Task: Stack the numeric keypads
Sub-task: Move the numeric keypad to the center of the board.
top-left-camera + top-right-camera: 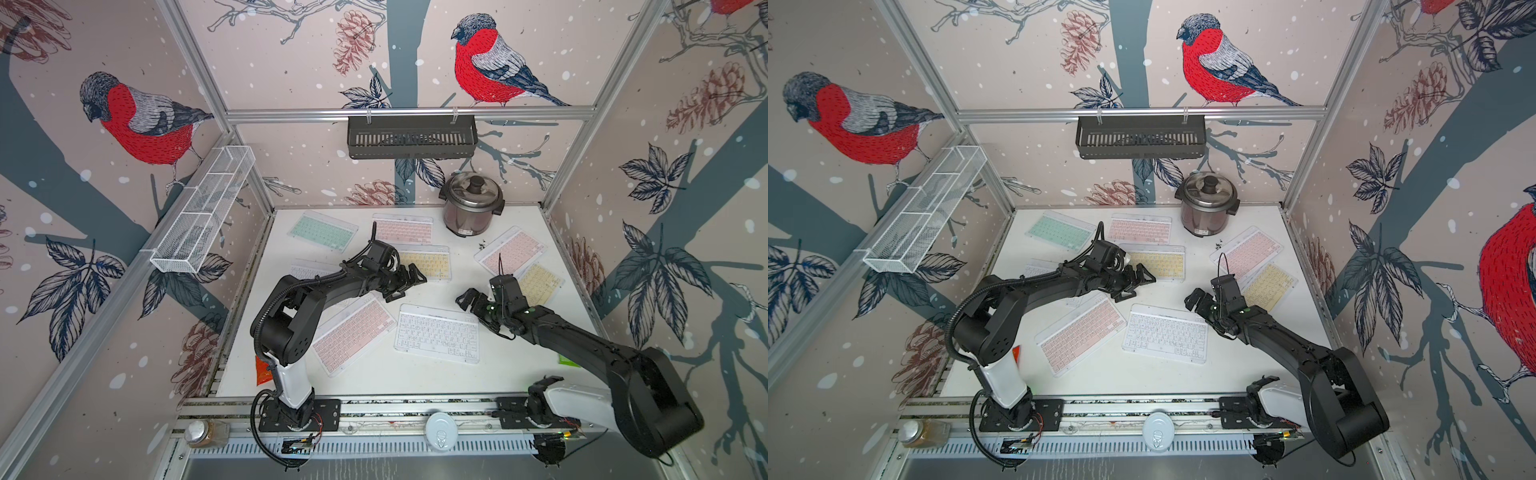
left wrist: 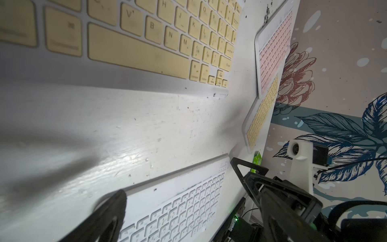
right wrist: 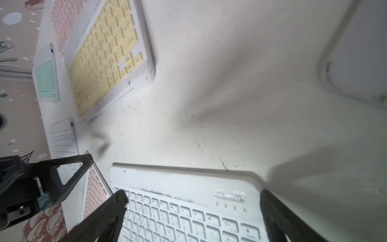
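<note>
Top view, everything placed against the white-keyed keypad (image 1: 436, 332) on the surface (image 1: 415, 374). Left pincer (image 1: 409, 286) hovers just beyond its far left corner, spread wide, empty. Right pincer (image 1: 468, 300) hangs above its far right corner, spread wide too, holding nothing. Other numeric keypads (image 1: 424, 262) lie flat, scattered around it, not yet stacked. I worry the frame sits flush, so closing jaws could skid off the thin edge or shove it into the pink keypad (image 1: 353, 334) beside its left end.

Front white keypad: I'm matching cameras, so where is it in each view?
Both top views: front white keypad lies front centre.
Left wrist: the keypad nearest the camera.
Right wrist: it shows between the fingers of the right pincer.
Shared landmark: centre yellow keypad, in all four.
</note>
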Robot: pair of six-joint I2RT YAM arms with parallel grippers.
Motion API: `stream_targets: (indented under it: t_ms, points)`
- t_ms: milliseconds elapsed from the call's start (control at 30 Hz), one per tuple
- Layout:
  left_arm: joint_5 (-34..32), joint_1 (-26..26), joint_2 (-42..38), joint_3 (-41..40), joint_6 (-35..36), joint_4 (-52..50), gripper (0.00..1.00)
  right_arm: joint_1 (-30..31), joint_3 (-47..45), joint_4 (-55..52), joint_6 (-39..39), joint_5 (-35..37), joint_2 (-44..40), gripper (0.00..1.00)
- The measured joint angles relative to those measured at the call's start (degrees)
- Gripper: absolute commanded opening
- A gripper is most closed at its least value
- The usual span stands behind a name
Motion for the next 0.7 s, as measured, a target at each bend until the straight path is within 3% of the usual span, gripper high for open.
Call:
stream_targets:
  t_ms: [333,700]
  points:
    - [-1.18,2.95,-4.50,-1.38,7.69,-8.63,0.98,-5.66,-5.53,-0.61,-4.52,-3.34,-5.11,1.00]
    - [-0.17,0.13,-1.88,-4.35,9.81,-10.43,0.98,-0.13,-9.90,3.10,-4.61,-5.68,-9.01,1.00]
